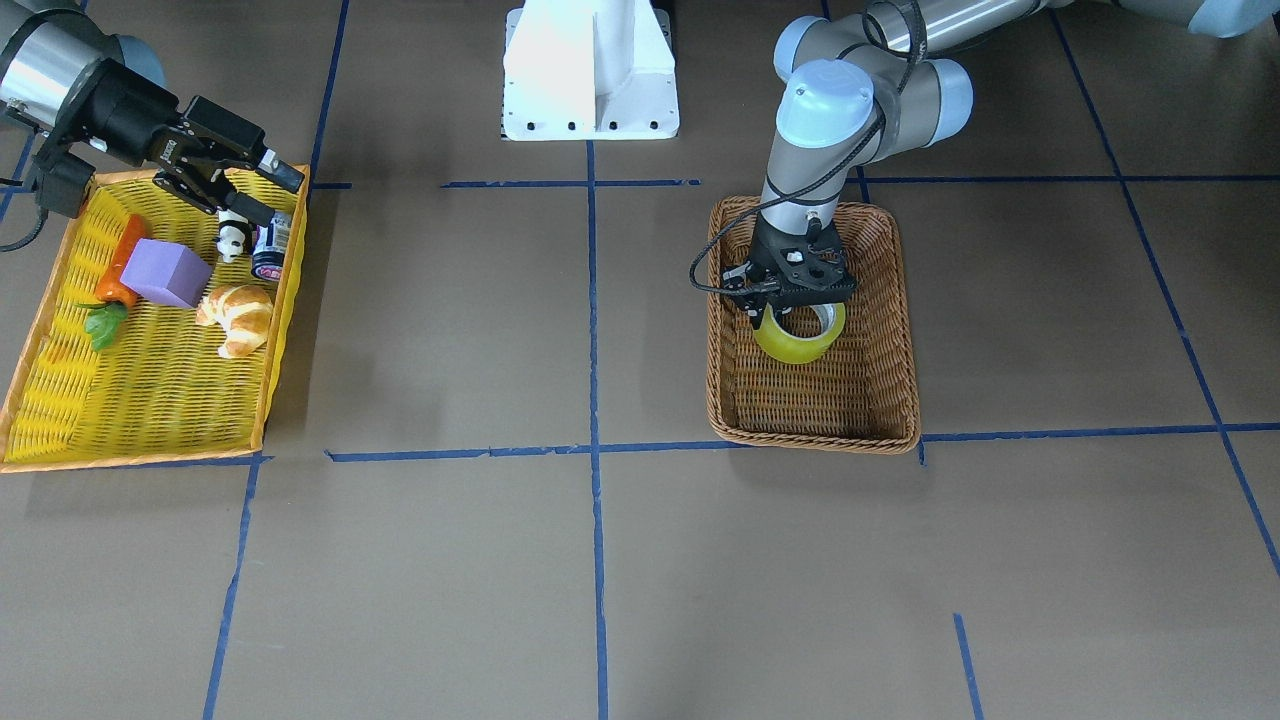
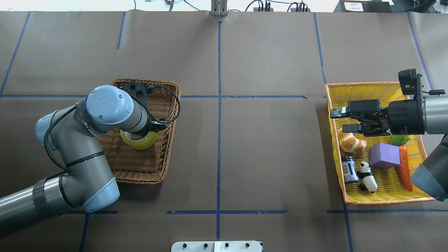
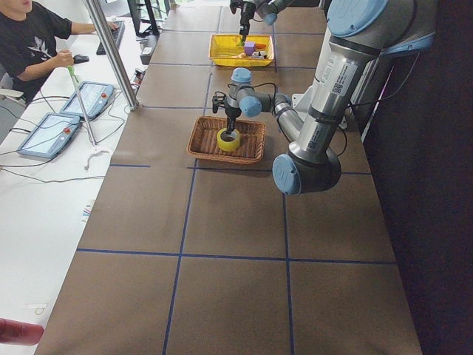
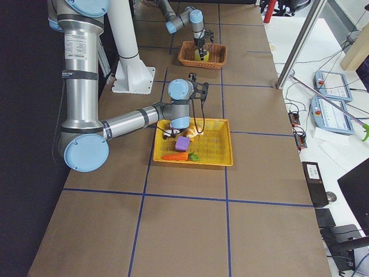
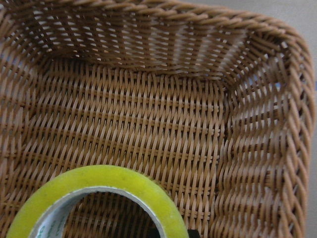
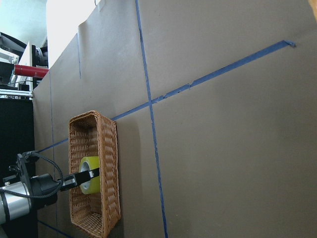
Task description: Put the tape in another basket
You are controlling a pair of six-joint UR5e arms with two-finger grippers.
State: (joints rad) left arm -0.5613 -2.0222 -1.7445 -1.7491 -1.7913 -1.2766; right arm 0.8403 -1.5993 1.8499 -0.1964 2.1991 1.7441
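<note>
The yellow tape roll (image 1: pixel 800 340) lies flat inside the brown wicker basket (image 1: pixel 815 435), near its middle. My left gripper (image 1: pixel 790 308) reaches straight down into the basket and is shut on the top of the roll. The tape also shows in the overhead view (image 2: pixel 140 142), half hidden under my left wrist, and at the bottom of the left wrist view (image 5: pixel 99 183) above the basket floor (image 5: pixel 148 124). My right gripper (image 1: pixel 275 195) is open and empty, held at a slant over the far end of the shallow yellow basket (image 1: pixel 150 420).
The yellow basket holds a carrot (image 1: pixel 122 262), a purple block (image 1: pixel 165 272), a croissant (image 1: pixel 238 315), a panda figure (image 1: pixel 232 238) and a dark jar (image 1: pixel 272 248). The white robot base (image 1: pixel 590 70) stands at the table's back edge. Brown paper with blue tape lines lies between the baskets.
</note>
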